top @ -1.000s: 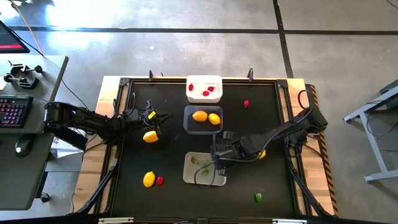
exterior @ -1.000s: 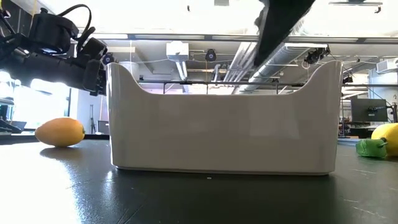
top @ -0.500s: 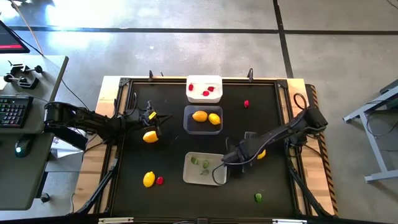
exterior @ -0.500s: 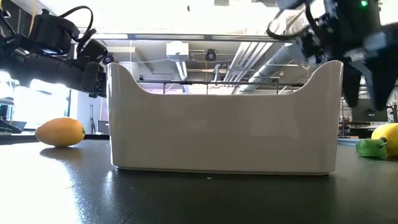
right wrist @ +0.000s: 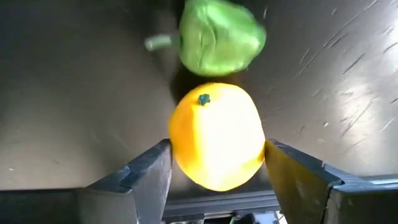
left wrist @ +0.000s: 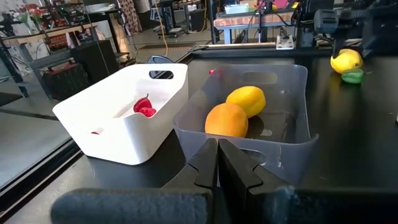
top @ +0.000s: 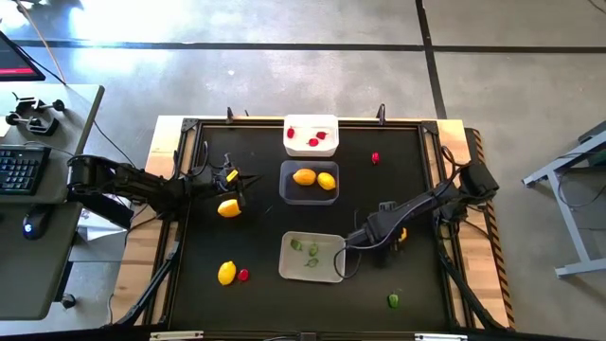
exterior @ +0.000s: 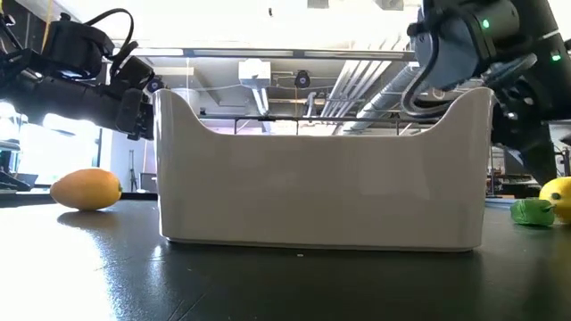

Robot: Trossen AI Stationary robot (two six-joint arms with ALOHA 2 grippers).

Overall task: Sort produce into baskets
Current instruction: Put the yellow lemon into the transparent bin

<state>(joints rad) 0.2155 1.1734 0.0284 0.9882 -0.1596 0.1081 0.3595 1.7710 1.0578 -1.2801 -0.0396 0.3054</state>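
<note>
My right gripper point(right wrist: 216, 171) is open and points down over a yellow lemon point(right wrist: 216, 134) right of the pale grey basket point(top: 311, 257). One finger stands close on each side of the lemon. A green piece point(right wrist: 221, 37) lies just beyond it. My left gripper point(left wrist: 217, 163) is shut and holds nothing. It hangs at the table's left, beside an orange fruit point(top: 228, 207) lying on the table. The white basket point(top: 311, 135) holds red pieces. The clear basket point(top: 309, 181) holds a lemon and an orange fruit, and the pale grey basket holds green pieces.
Loose on the black table are a lemon point(top: 226, 273) with a red piece point(top: 243, 275) at the near left, a red piece point(top: 375, 158) at the far right and a green piece point(top: 393, 300) near the front edge. In the low view the pale grey basket point(exterior: 321, 178) fills the foreground.
My right gripper has left the space over the pale grey basket and gone toward the table's right edge and down. It has kept pointing steeply down, now over the lemon, and its fingers have stayed open.
</note>
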